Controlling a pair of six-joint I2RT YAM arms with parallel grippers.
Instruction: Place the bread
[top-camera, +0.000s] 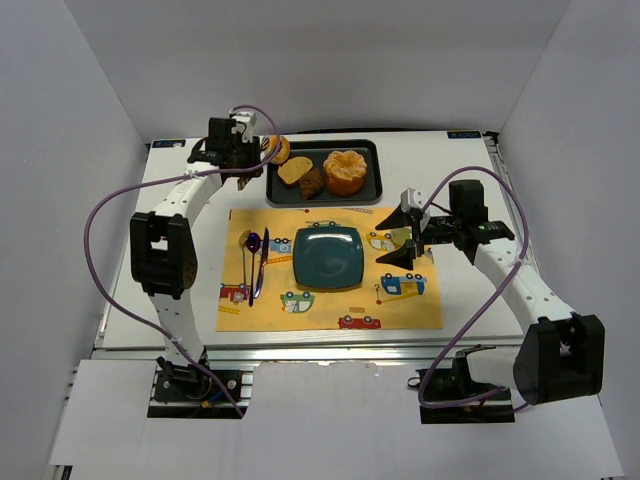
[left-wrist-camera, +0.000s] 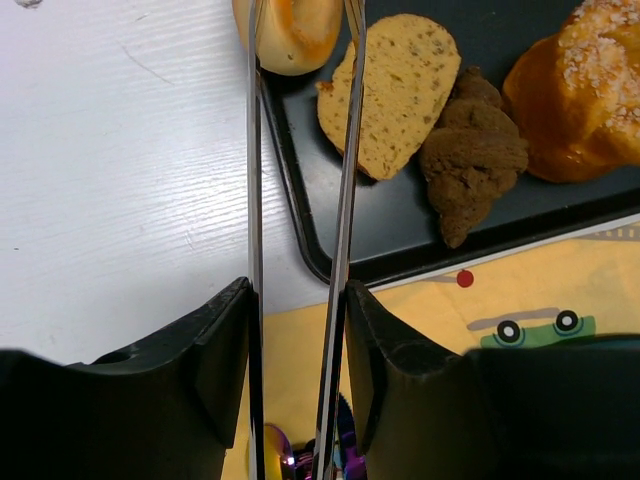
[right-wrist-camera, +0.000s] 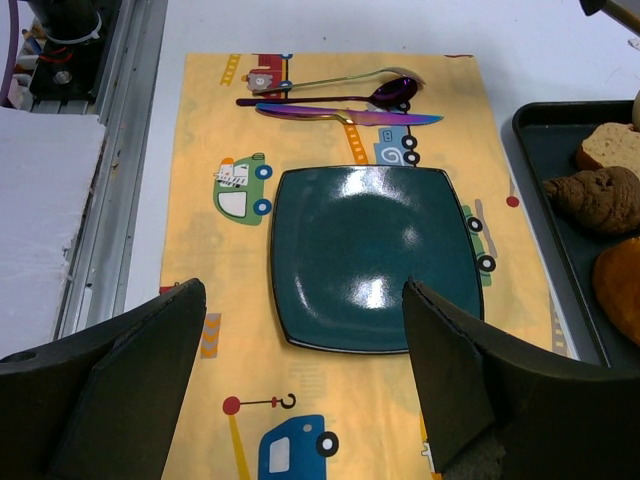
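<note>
Between left gripper (left-wrist-camera: 297, 300)'s tongs (left-wrist-camera: 343, 200), bread (left-wrist-camera: 290, 30)

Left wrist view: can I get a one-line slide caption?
Left gripper holds tongs straddling the bread at the black tray edge, beside a tan slice.

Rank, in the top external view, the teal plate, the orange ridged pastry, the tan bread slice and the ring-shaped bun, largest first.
1. teal plate
2. orange ridged pastry
3. tan bread slice
4. ring-shaped bun
The bun is partly hidden, so its place below the slice is unsure.
</note>
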